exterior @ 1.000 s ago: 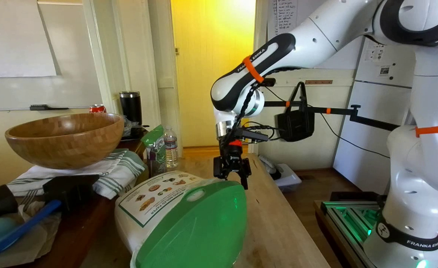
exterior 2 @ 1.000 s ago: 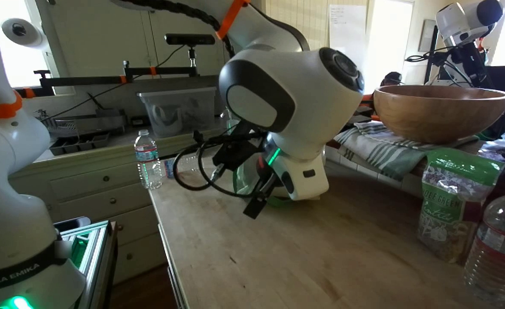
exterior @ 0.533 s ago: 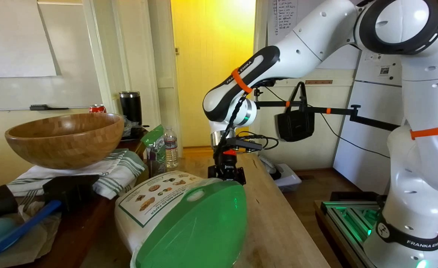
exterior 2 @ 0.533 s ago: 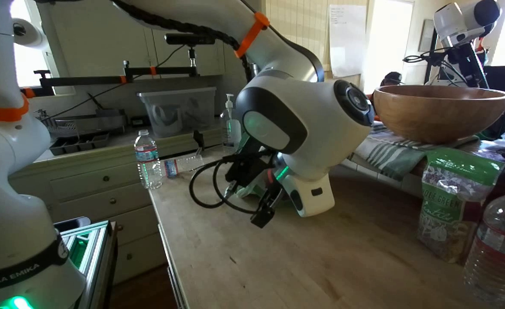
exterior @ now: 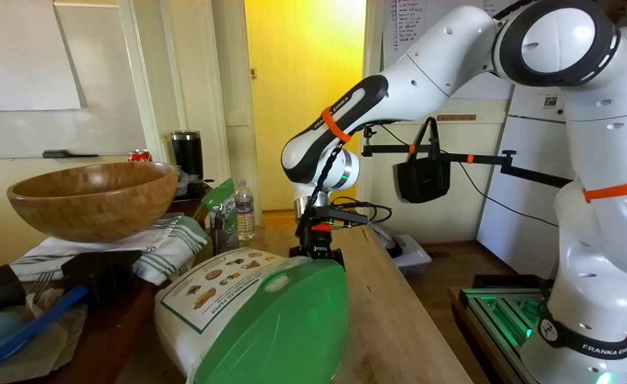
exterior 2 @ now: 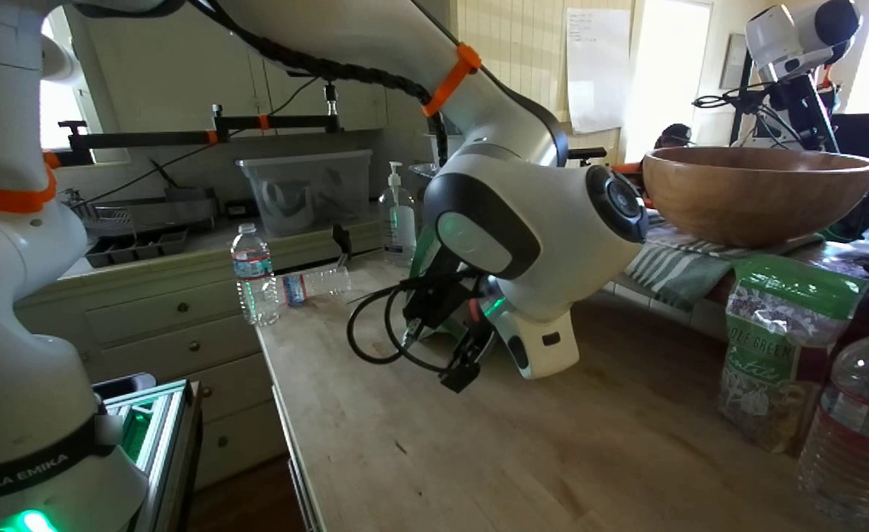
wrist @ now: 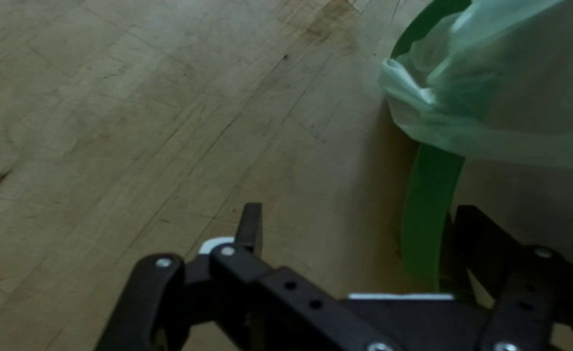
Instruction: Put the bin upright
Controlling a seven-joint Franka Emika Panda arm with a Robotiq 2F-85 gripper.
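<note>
The white bin with its green lid lies tipped over on the wooden table in an exterior view. In another exterior view the arm hides most of it; a green part shows behind the wrist. My gripper points down at the bin's far side, its fingertips partly hidden behind the bin. In the wrist view my gripper is open. The bin's green rim stands between the fingers, close to the right finger. A crumpled translucent liner hangs over the rim. I cannot tell whether the right finger touches the bin.
A wooden bowl stands on a striped towel beside the table. A green snack bag and a water bottle stand along the table. Another bottle stands upright and one lies down near the edge.
The arm has moved down and toward the bin, leftward in an exterior view. The gripper is now lower behind the bin. The bin has shifted slightly left in that view.
</note>
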